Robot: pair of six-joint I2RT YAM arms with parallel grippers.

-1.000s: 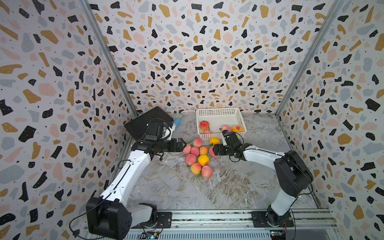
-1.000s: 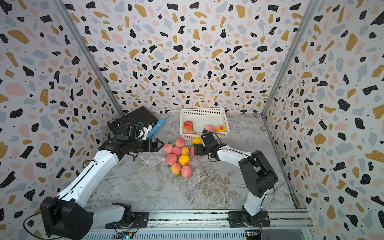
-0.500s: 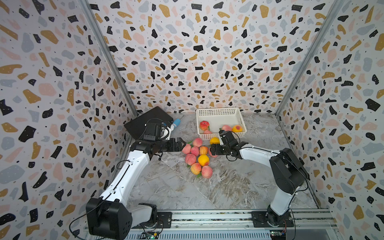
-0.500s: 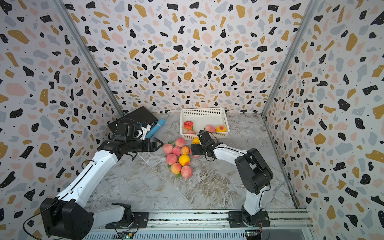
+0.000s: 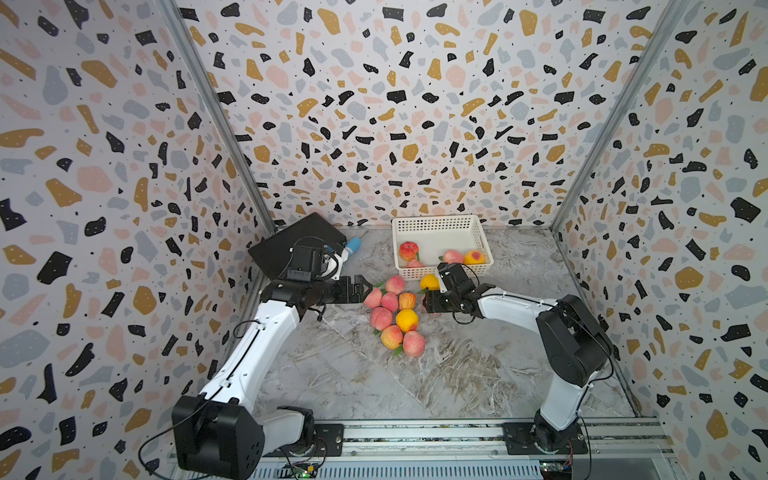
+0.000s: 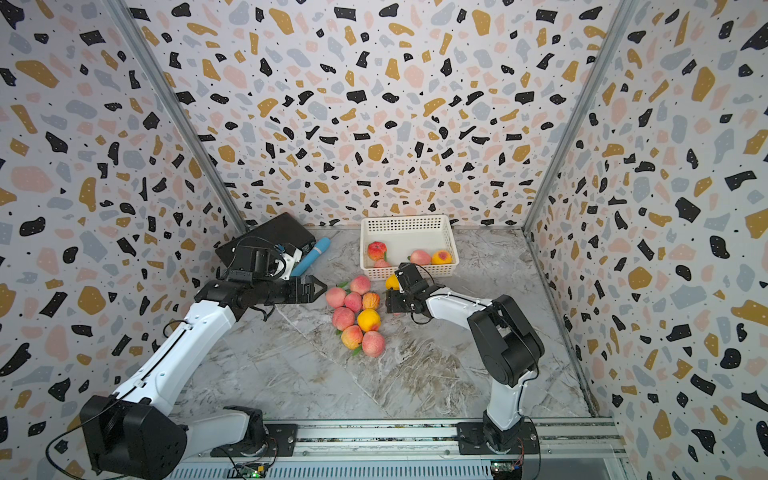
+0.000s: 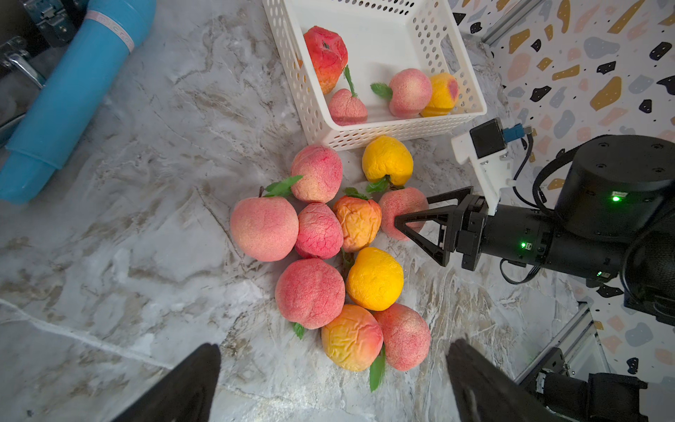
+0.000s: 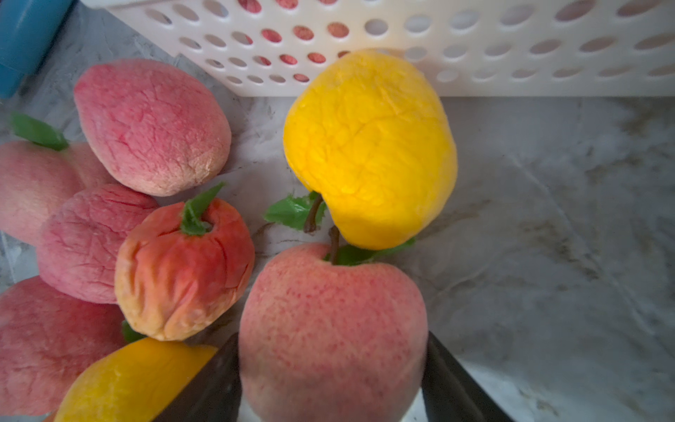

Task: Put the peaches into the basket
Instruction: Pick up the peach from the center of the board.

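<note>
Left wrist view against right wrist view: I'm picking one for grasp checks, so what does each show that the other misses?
Only the left wrist view: four peaches inside the basket, and the whole right end effector from outside. Only the right wrist view: its fingers on either side of the pink peach, close up. Both: that pink peach, the yellow peach by the basket wall, the blue cylinder.

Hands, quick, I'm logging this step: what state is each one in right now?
Left hand: open, holding nothing.
Right hand: closing on a pink peach, fingers on either side of it.
</note>
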